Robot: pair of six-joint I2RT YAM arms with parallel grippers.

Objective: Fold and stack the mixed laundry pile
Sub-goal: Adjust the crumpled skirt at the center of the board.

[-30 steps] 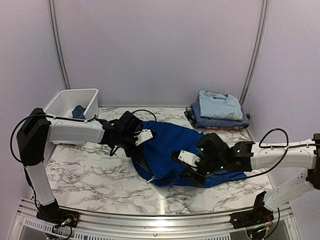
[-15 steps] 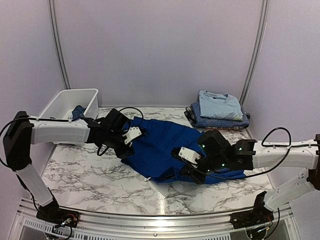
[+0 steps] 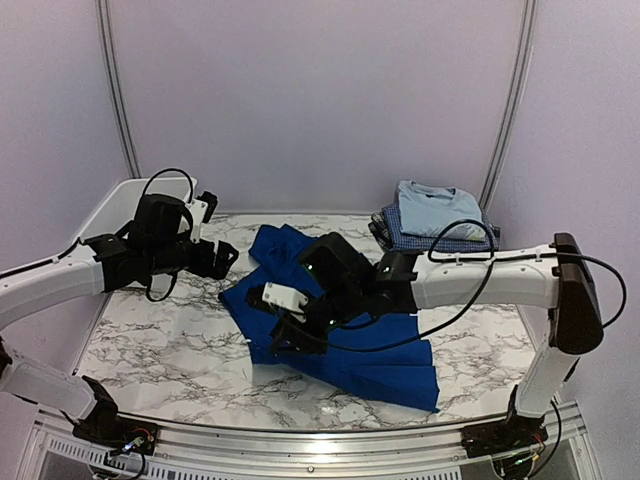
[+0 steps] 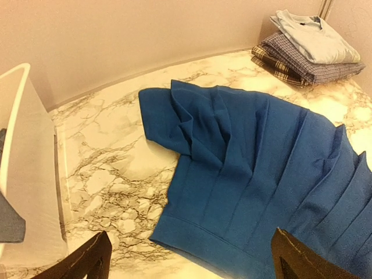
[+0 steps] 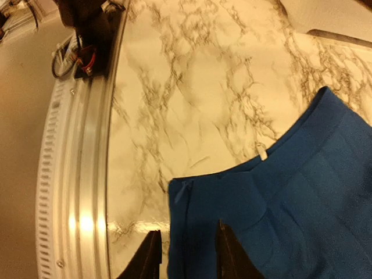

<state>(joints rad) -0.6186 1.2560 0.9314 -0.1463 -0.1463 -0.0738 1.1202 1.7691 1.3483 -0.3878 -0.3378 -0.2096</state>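
Observation:
A royal blue garment [image 3: 392, 366] lies spread and pleated across the middle of the marble table, and also shows in the left wrist view [image 4: 250, 157]. My left gripper [image 3: 222, 258] hangs wide open above the garment's left hem, holding nothing [image 4: 192, 264]. My right gripper [image 3: 284, 338] reaches across to the garment's near-left corner [image 5: 302, 192]. Its jaws stand a little apart, with the cloth edge and a strip of table between them [image 5: 187, 258]. At the back right, a light blue T-shirt [image 3: 438, 207] tops a navy check shirt [image 3: 440, 242] and a plaid piece [image 4: 272, 58].
A white bin [image 3: 122, 203] stands at the back left, partly behind my left arm; a bit of grey-blue cloth [image 4: 9, 224] shows inside it. The metal rail [image 5: 81, 174] runs along the near table edge, close to my right gripper.
My left gripper let go of the blue garment and drew back up and left toward the bin. My right arm swept left, pulling the garment out flat, and its jaws parted.

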